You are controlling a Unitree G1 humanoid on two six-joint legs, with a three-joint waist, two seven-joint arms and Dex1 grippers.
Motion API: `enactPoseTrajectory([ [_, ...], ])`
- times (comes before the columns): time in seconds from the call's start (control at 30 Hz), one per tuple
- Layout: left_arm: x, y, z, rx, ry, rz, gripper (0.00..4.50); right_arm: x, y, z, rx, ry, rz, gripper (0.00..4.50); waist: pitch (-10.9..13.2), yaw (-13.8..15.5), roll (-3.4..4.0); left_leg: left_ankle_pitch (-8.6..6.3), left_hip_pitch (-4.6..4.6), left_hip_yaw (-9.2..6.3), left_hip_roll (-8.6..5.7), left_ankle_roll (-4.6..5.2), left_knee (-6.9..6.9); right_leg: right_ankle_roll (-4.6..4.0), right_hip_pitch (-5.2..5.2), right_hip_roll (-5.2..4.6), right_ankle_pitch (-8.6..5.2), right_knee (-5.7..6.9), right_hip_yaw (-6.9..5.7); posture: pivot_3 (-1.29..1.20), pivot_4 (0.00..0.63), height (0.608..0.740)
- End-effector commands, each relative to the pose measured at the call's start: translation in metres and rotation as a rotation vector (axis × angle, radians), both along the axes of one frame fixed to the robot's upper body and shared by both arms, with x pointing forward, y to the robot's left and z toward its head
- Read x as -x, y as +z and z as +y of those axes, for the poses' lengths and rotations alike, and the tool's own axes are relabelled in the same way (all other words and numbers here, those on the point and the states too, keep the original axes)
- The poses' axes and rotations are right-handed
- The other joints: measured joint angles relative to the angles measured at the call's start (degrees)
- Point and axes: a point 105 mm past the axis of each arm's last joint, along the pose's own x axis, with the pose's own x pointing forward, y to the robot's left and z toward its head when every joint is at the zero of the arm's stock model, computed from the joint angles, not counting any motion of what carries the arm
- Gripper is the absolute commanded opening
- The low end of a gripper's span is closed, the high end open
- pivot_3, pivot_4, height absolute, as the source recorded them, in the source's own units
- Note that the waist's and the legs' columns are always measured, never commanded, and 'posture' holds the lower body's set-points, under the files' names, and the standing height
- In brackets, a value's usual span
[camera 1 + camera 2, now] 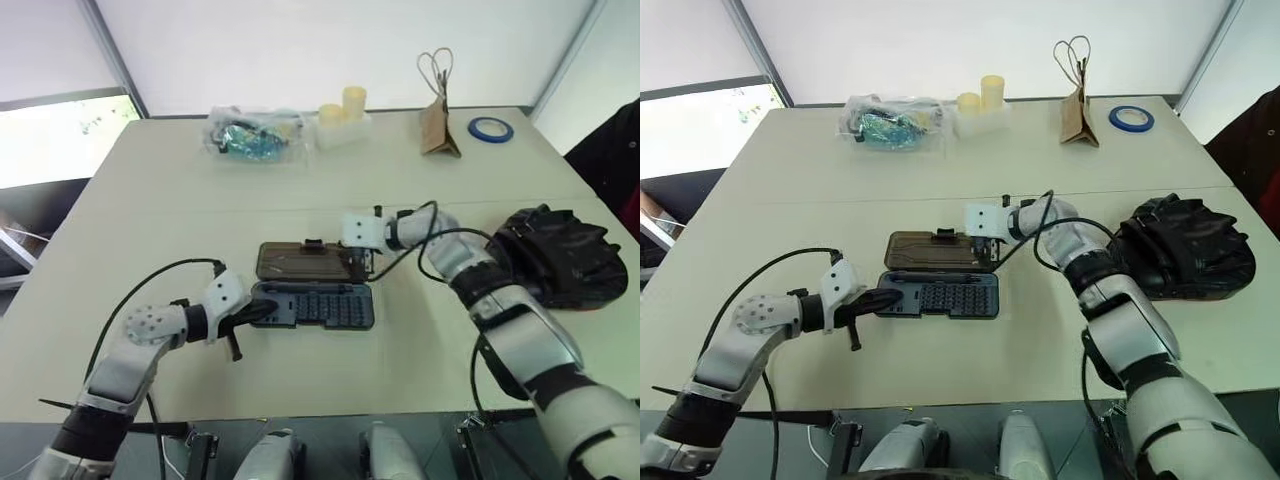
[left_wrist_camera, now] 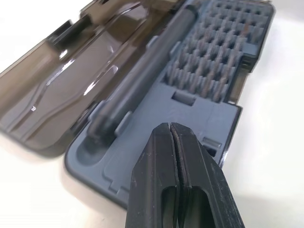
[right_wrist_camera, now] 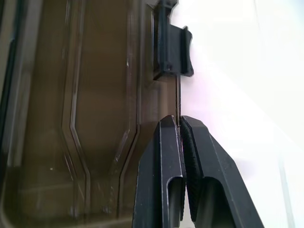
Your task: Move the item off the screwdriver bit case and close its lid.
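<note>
Pale table (image 1: 150,220) carries one screwdriver bit case (image 1: 320,305) near its middle, tray open with its single lid (image 1: 300,260) lying flat behind it. One black item (image 1: 555,255) sits off the case by the right edge. Along the far edge: one clear bag (image 1: 250,135), two yellow cylinders (image 1: 343,108), one paper bag (image 1: 438,125), one blue tape roll (image 1: 490,128). Left gripper (image 2: 172,130), pinched together, rests over the tray's end; right gripper (image 3: 179,124), fingers together, sits at the lid's rim beside its latch tab (image 3: 173,50).

The screwdriver bit case (image 1: 312,305) lies open mid-table (image 1: 150,200), its lid (image 1: 300,262) flat behind the tray, the item (image 1: 555,255) well apart to its right.
</note>
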Motion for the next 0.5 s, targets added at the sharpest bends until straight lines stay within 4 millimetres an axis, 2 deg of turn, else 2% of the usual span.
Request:
enactPoseTrajectory([
  [0.03,0.001,-0.009,0.002,0.018,0.016,0.053,0.00,0.009,0.036,0.004,-0.030,0.033,-0.129,0.06,0.0,0.1,0.01,0.00,-0.15,-0.02,0.01,0.00,0.04,0.00,-0.11,0.00,0.00,0.01,-0.02,0.00,0.150,0.740],
  [0.27,-0.002,-0.006,-0.001,0.084,0.028,0.088,0.00,0.026,0.046,0.010,0.005,0.088,-0.267,0.06,0.0,0.2,0.00,0.00,-0.46,-0.02,0.03,0.00,0.22,0.00,-0.31,0.03,0.00,0.00,-0.04,0.00,0.150,0.740],
  [0.37,-0.006,0.014,-0.004,0.259,0.057,0.146,0.00,0.030,0.050,0.012,0.018,0.110,-0.317,0.06,0.0,0.2,-0.04,0.00,-0.49,-0.03,0.02,0.00,0.23,0.00,-0.31,0.04,0.00,0.00,-0.03,0.00,0.150,0.740],
  [0.43,0.003,0.039,-0.006,0.463,0.019,0.293,0.00,0.031,0.051,0.011,0.028,0.115,-0.340,0.06,0.1,0.2,-0.09,0.00,-0.52,-0.02,0.02,0.00,0.24,0.00,-0.34,0.04,0.00,0.00,-0.03,0.00,0.150,0.740],
  [0.5,0.006,0.053,-0.004,0.537,0.008,0.336,0.00,0.031,0.049,0.009,0.019,0.104,-0.331,0.06,0.1,0.0,-0.17,0.00,-0.68,-0.03,0.05,0.00,0.27,0.01,-0.54,0.04,0.00,0.06,-0.03,0.00,0.150,0.740],
])
